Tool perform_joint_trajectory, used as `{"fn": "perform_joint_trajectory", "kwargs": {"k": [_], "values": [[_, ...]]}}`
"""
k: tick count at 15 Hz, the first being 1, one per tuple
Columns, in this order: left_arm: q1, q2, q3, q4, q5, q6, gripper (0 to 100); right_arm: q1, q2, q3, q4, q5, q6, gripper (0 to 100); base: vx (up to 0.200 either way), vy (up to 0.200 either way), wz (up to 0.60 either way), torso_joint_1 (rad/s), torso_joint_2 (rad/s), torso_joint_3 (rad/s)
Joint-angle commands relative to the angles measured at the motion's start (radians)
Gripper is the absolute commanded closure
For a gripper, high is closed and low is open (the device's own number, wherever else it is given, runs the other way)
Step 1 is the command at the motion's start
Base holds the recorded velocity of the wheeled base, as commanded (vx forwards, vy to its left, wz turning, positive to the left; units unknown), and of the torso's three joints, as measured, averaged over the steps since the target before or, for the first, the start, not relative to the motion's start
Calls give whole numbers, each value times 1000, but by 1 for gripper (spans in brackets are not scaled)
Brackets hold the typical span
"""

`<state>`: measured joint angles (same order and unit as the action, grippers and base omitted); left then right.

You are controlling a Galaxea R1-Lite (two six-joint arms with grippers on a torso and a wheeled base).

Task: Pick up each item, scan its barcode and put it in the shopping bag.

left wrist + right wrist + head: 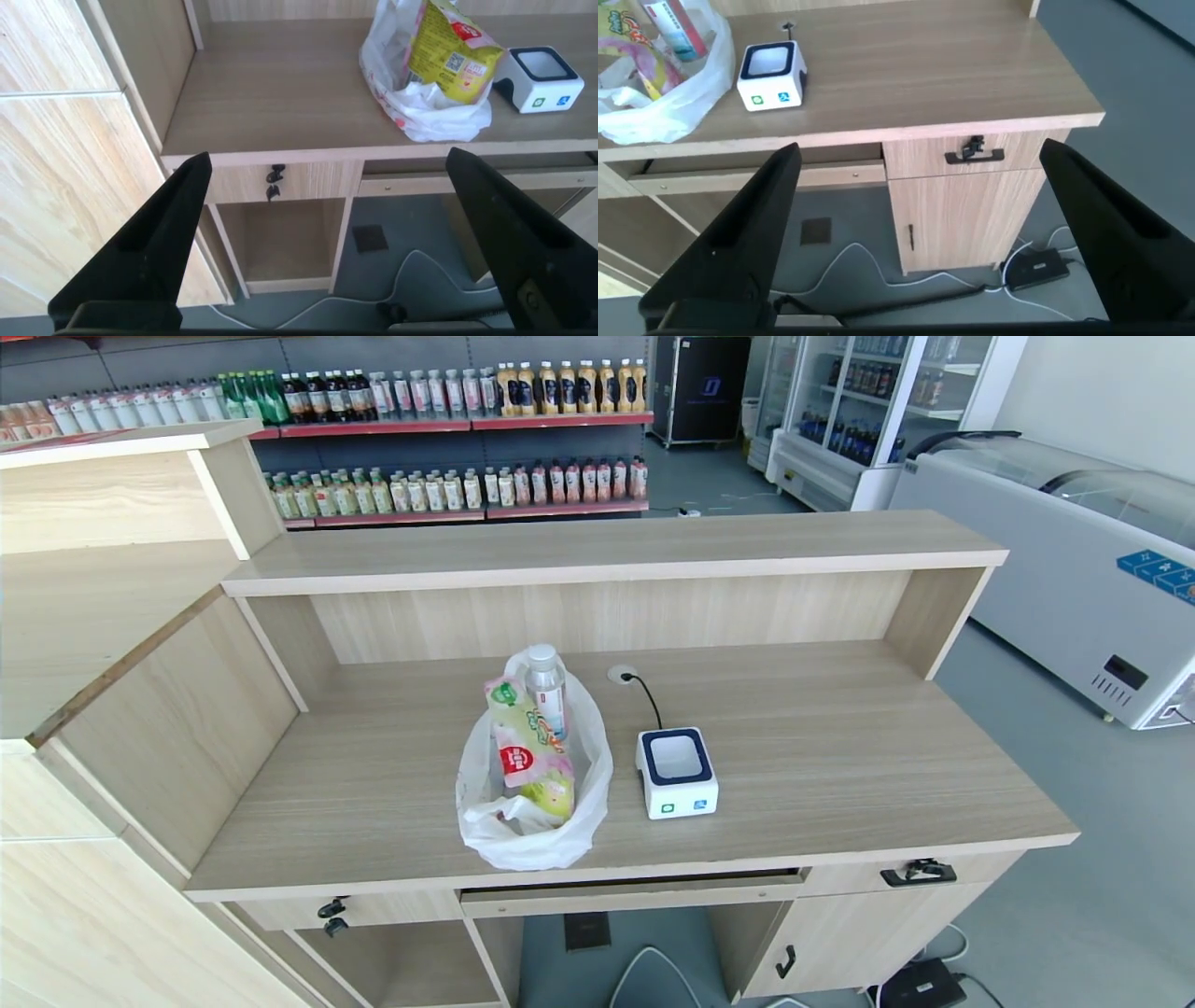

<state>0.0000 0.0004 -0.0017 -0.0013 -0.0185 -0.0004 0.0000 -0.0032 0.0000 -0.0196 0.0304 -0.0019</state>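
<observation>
A white plastic shopping bag (532, 831) stands on the wooden counter (840, 765), holding a clear bottle (544, 686) with a white cap and a green-and-pink snack pouch (527, 756). The bag (420, 107) and pouch (448, 56) also appear in the left wrist view, and the bag (654, 93) in the right wrist view. A small white barcode scanner (677, 770) with a dark-rimmed window sits just right of the bag, its cable running to a hole in the counter. My left gripper (332, 233) hangs open in front of the counter's front edge, well short of the bag. My right gripper (920, 233) is likewise open, in front of the drawers.
A raised shelf (607, 555) backs the counter and a tall wooden side panel (168, 709) closes its left. Under the top are a keyboard tray (635, 896), drawers and a cabinet door (962, 215). Cables and a power brick (1036, 266) lie on the floor. Drink shelves (448, 420) and freezers (1074, 560) stand behind.
</observation>
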Motion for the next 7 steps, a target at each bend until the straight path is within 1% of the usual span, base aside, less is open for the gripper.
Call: {"fn": "perform_joint_trajectory", "kwargs": {"k": [1, 7], "values": [[0, 0, 0, 0, 0, 0, 0, 0, 3, 0, 0, 0, -1, 0, 0, 0, 0, 0, 0, 0], [0, 0, 0, 0, 0, 0, 0, 0, 3, 0, 0, 0, -4, 0, 0, 0, 0, 0, 0, 0]]}}
